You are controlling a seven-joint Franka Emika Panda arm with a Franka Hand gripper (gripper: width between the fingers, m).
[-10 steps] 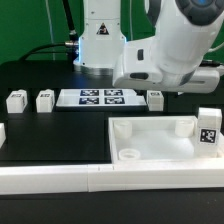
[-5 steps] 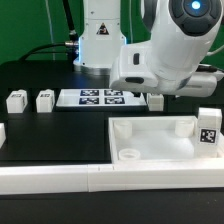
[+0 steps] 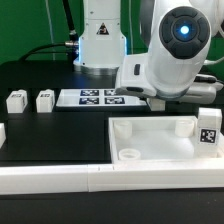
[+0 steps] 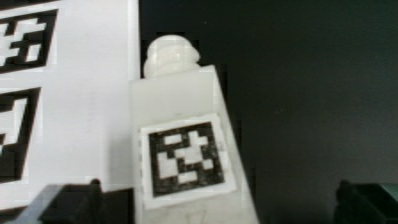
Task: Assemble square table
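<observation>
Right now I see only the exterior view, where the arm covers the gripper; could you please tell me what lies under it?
Observer: In the wrist view a white leg lies on the black table right below the gripper, its tag facing the camera.
Operator: Thank you. Are the fingers on it?
Observer: No, the fingertips stand wide apart, one to each side of the leg, with a gap between each and the leg.
Operator: And how near is the marker board?
Observer: The marker board runs close along one long side of the leg; whether they touch I cannot tell.
</observation>
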